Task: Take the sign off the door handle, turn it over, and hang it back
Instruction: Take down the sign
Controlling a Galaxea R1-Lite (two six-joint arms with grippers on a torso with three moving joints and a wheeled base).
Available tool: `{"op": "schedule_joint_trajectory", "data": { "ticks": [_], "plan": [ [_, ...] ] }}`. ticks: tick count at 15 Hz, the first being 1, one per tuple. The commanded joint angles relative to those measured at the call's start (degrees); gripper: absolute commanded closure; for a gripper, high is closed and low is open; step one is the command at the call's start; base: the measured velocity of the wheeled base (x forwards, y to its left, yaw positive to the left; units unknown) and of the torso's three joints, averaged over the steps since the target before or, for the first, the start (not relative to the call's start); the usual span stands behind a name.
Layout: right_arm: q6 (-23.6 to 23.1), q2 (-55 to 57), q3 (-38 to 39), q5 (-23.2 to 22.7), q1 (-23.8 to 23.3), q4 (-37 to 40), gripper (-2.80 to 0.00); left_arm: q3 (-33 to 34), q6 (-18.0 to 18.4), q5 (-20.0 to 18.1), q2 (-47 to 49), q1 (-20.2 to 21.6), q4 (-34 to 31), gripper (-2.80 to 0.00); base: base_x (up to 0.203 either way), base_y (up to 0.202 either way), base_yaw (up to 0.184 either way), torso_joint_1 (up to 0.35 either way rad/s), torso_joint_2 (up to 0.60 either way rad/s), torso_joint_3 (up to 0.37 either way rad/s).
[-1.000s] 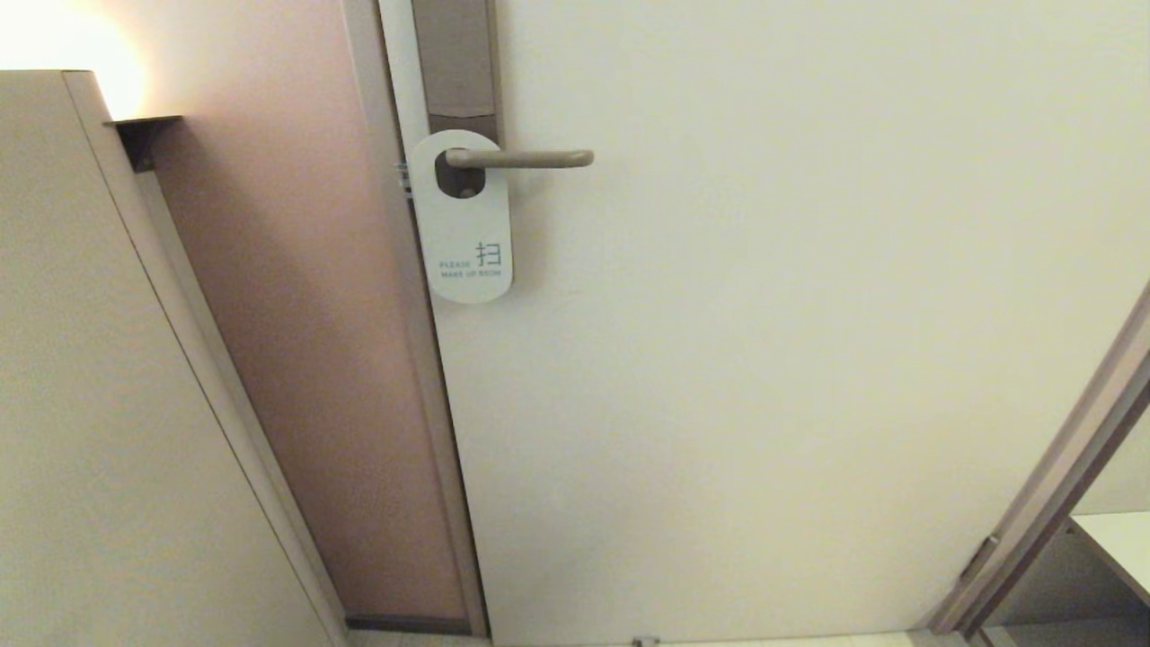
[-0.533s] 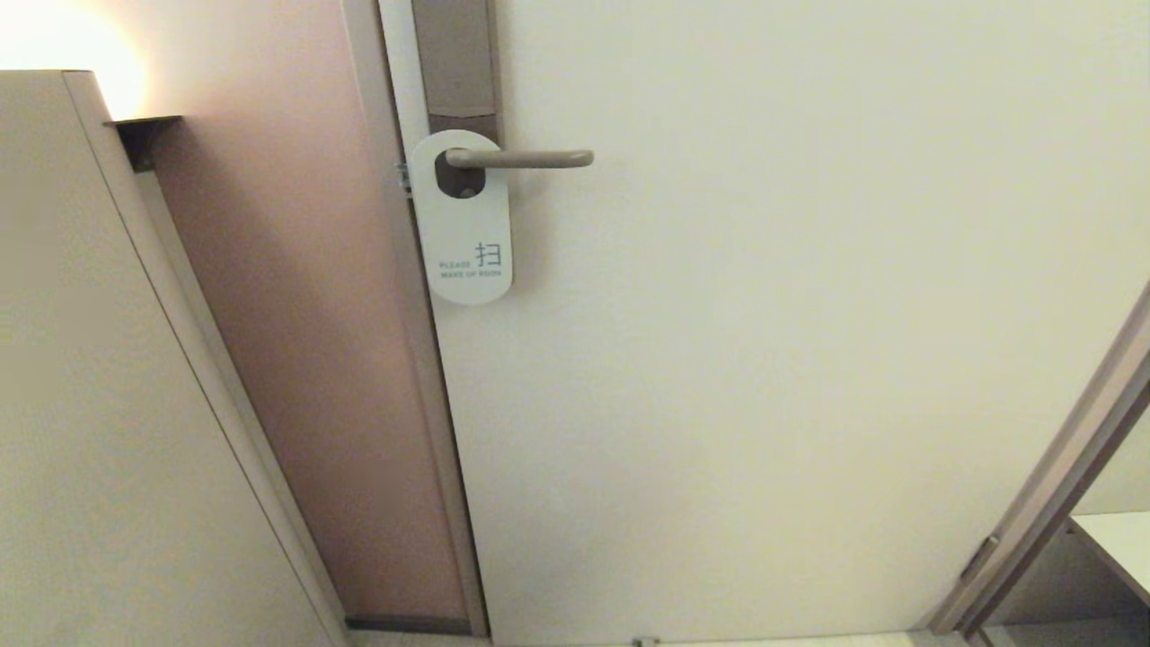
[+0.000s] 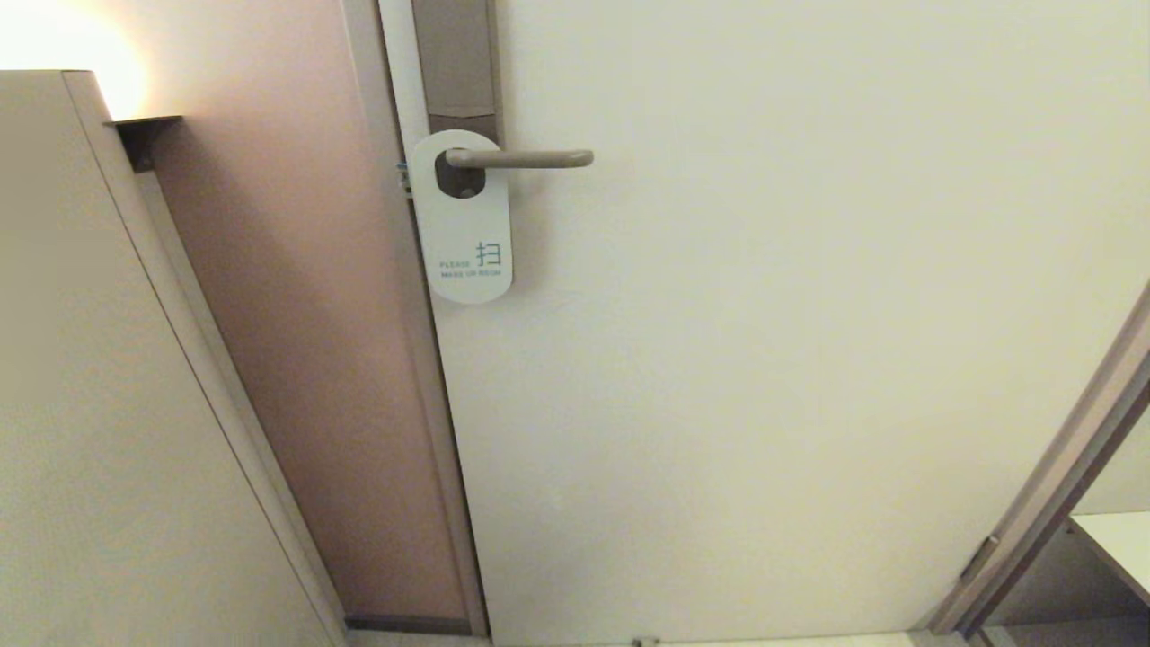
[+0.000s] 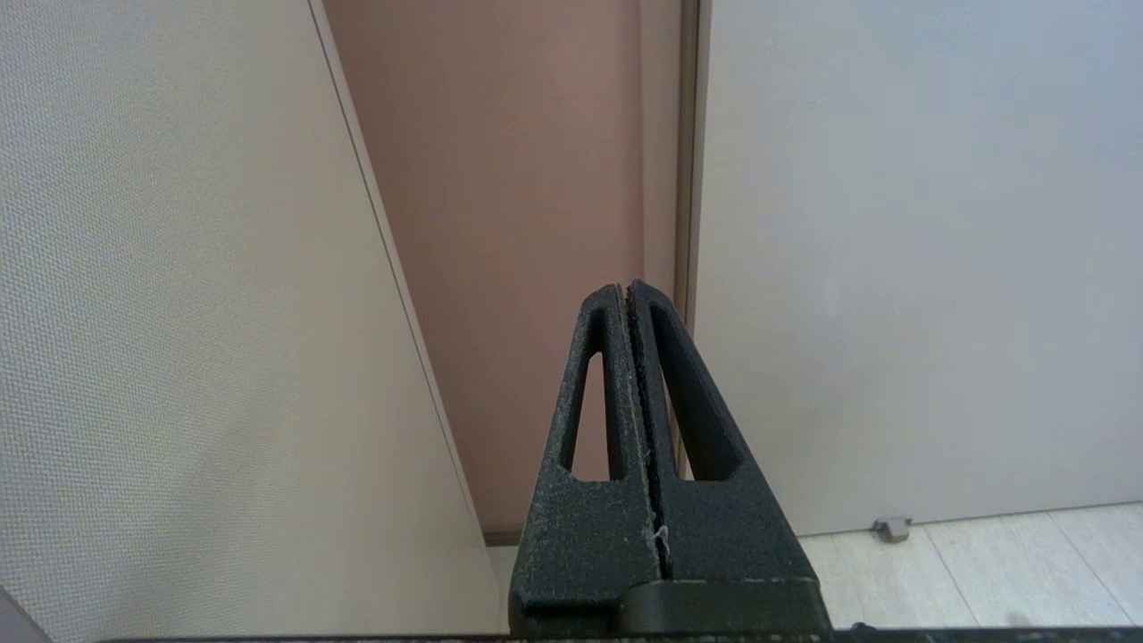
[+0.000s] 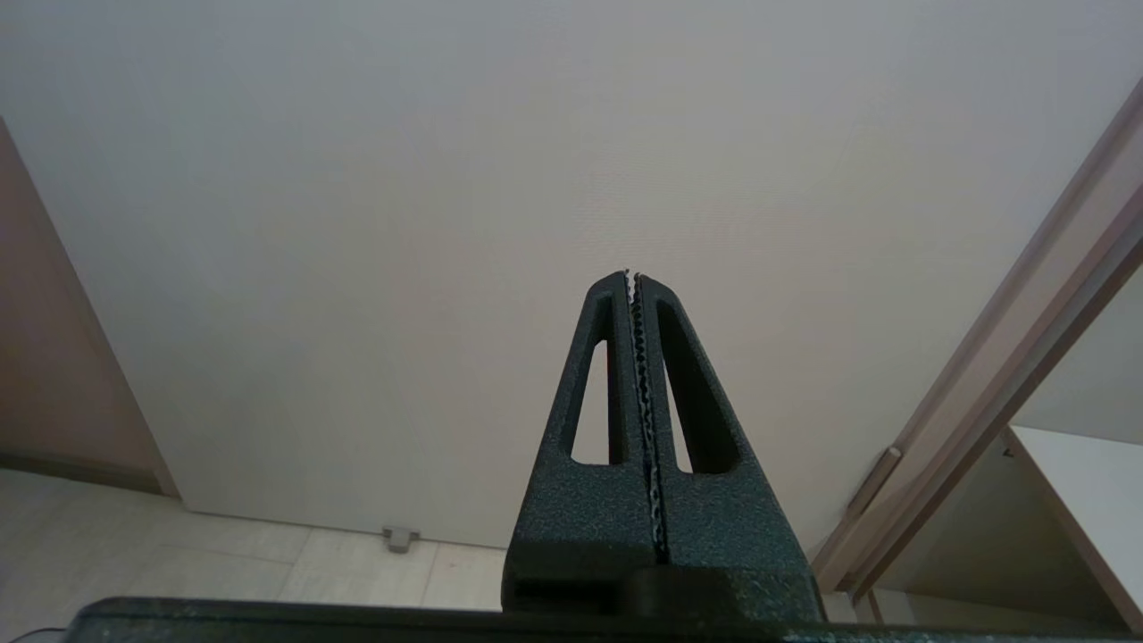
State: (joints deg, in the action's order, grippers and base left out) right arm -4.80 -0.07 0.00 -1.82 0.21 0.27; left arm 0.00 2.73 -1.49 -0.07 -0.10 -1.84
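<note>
One card is what the whole job turns on: the sign [image 3: 466,225] hangs on the door handle [image 3: 521,159], its oval hole slipped over the lever close to the tall plate [image 3: 455,63], so its own weight keeps it flat against the door [image 3: 764,314]. Its white face with the teal "make up room" lettering looks outward, which suggests the flip is not yet done. To come off, I judge it must slide along the lever toward the rounded tip, since the plate blocks the other way. Neither arm shows in the head view. The left gripper [image 4: 628,288] sits low, aimed at the seam between door and brown wall panel [image 4: 518,223], its jaws pressed together on nothing. The right gripper [image 5: 632,277] faces the bare door, jaws likewise closed and empty, well below the handle.
</note>
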Motion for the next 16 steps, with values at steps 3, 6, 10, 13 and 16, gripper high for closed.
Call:
{"op": "schedule_joint_trajectory", "data": {
  "ticks": [3, 6, 10, 13, 16],
  "plan": [
    [-0.03, 0.07, 0.0, -0.03, -0.03, 0.0, 0.0, 0.0, 0.84, -0.18, 0.07, 0.01, 0.0, 0.0, 0.0, 0.0, 0.0, 0.0, 0.0, 0.0],
    [-0.03, 0.07, 0.0, -0.03, 0.05, 0.0, 0.0, 0.0, 0.77, -0.18, 0.07, 0.01, 0.0, 0.0, 0.0, 0.0, 0.0, 0.0, 0.0, 0.0],
    [-0.03, 0.07, 0.0, -0.03, -0.03, 0.0, 0.0, 0.0, 0.52, -0.18, 0.07, 0.01, 0.0, 0.0, 0.0, 0.0, 0.0, 0.0, 0.0, 0.0],
    [-0.03, 0.07, 0.0, -0.03, -0.03, 0.0, 0.0, 0.0, 0.34, -0.18, 0.07, 0.01, 0.0, 0.0, 0.0, 0.0, 0.0, 0.0, 0.0, 0.0],
    [-0.03, 0.07, 0.0, -0.03, -0.03, 0.0, 0.0, 0.0, 0.47, -0.02, 0.07, 0.01, 0.0, 0.0, 0.0, 0.0, 0.0, 0.0, 0.0, 0.0]
  ]
}}
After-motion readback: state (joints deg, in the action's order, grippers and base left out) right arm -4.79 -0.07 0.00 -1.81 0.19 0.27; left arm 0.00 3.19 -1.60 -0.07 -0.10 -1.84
